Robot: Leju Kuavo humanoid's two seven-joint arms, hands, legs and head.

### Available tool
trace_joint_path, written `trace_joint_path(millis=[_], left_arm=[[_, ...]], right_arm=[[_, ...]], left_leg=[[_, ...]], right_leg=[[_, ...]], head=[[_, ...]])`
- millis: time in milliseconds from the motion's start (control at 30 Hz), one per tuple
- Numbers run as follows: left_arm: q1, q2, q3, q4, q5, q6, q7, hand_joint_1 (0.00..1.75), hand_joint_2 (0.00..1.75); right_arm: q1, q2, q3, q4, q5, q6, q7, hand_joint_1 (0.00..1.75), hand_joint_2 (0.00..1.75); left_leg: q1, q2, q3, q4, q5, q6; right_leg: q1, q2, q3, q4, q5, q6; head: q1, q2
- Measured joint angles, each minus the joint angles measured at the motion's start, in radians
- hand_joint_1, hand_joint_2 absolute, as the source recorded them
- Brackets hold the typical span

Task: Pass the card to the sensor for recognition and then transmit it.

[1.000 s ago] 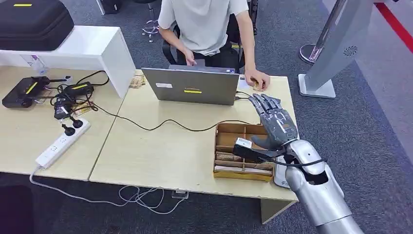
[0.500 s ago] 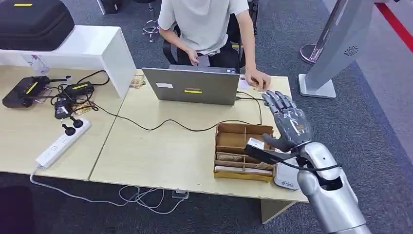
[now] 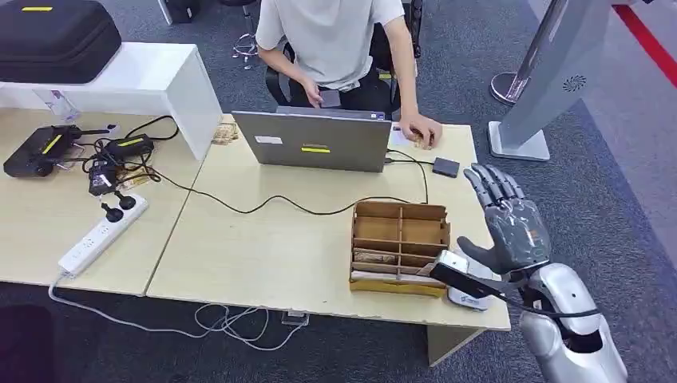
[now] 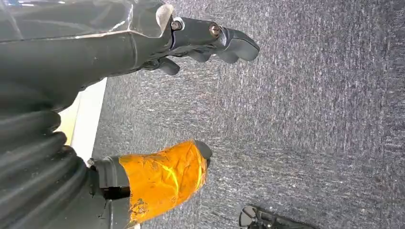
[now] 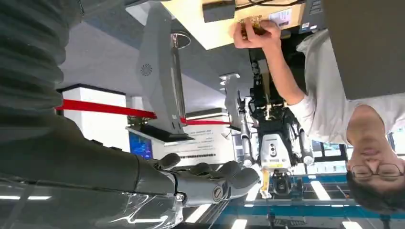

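Off the table's right edge, the right hand is raised over the carpet with fingers spread and extended; nothing is held in it. Beside its thumb the white sensor pad is seen at the table's near right corner, just right of the cardboard divider box. Flat pieces are seen in the box's near slots, but the card cannot be identified with certainty. Across the table, a person's hand is rested by the laptop. From the left wrist view, the left hand is seen hanging over the floor, fingers extended, holding nothing.
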Motion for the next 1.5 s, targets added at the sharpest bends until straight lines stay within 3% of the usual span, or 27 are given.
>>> trace_joint_path(millis=[1200, 1500], left_arm=[[-0.001, 0.000, 0.008, 0.000, 0.000, 0.003, -0.002, 0.00, 1.75], [-0.002, 0.000, 0.027, 0.000, 0.015, 0.015, 0.002, 0.00, 1.75]], right_arm=[[0.069, -0.005, -0.003, 0.025, -0.022, 0.029, -0.042, 0.00, 1.75], [0.176, -0.021, -0.007, -0.066, -0.033, 0.014, -0.065, 0.00, 1.75]], left_leg=[[0.000, 0.000, 0.000, 0.000, 0.000, 0.000], [0.000, -0.001, -0.001, 0.000, -0.001, 0.000]], right_leg=[[0.000, 0.000, 0.000, 0.000, 0.000, 0.000], [0.000, -0.001, 0.000, 0.000, -0.001, 0.000]], head=[[0.000, 0.000], [0.000, 0.000]])
